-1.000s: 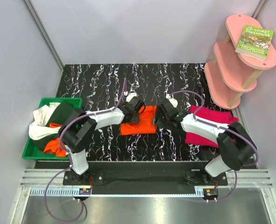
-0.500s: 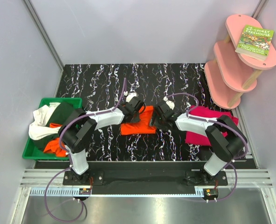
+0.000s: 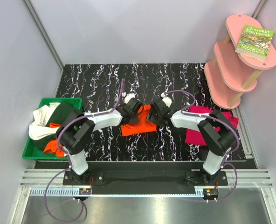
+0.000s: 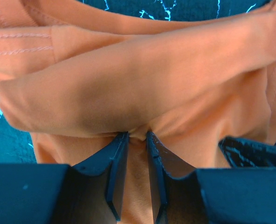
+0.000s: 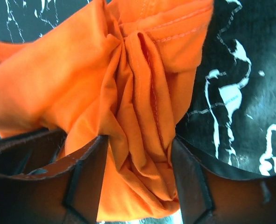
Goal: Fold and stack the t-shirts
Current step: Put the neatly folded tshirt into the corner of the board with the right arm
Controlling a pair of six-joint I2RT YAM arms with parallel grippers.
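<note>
Two grippers meet over a bright orange t-shirt [image 3: 138,126] at the centre of the black marbled table [image 3: 105,84], only the left one holding it. The left gripper [image 3: 134,108], jaws nearly together, pinches a thin fold at the shirt's 10 o'clock corner [image 4: 137,135]. The right gripper [image 3: 155,111], jaws set wider, is closing around a thick gathered bunch at the 2 o'clock corner [image 5: 138,140].

A magenta t-shirt [image 3: 193,136] lies flat at 3 o'clock, partly under the right arm. At 9 o'clock a green bin [image 3: 63,99] holds a white shirt [image 3: 39,127], a dark green shirt [image 3: 58,112] and another orange one [image 3: 51,147]. A pink shelf [image 3: 231,63] with a book [image 3: 254,42] stands at 2 o'clock.

The likely risk is uneven grips. The thin pinch could slip under tension, or the bunched side could drag creases into the fold, leaving a lopsided shirt that stacks badly on the magenta one.
</note>
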